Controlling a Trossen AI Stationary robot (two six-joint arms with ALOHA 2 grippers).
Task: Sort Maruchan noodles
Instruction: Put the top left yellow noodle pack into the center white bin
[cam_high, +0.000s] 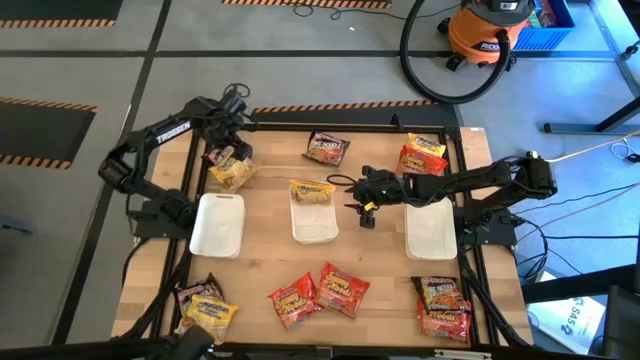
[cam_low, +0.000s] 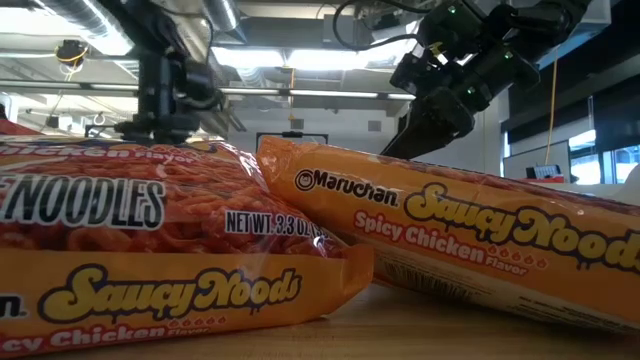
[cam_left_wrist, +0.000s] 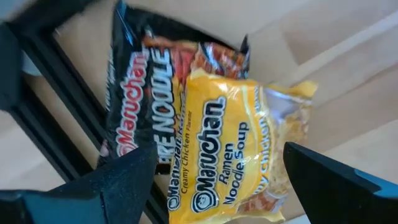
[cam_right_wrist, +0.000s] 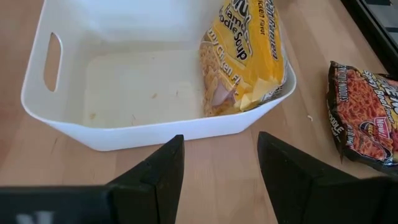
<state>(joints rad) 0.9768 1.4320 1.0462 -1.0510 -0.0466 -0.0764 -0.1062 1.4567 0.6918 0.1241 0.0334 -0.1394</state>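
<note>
At upper left of the high view, the left gripper (cam_high: 232, 150) spreads its fingers wide over a yellow packet (cam_high: 235, 171), apparently to grab it, while the right gripper (cam_high: 366, 212) hangs part-open, empty, beside the middle tray (cam_high: 314, 232) holding another yellow one (cam_high: 312, 190).

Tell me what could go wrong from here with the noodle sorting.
The open left gripper hovers over a yellow packet overlapping a dark packet, so it may grab both. In the middle tray, another yellow packet leans over the rim and might slide out. The right gripper hangs close beside that tray and could nudge it.
</note>
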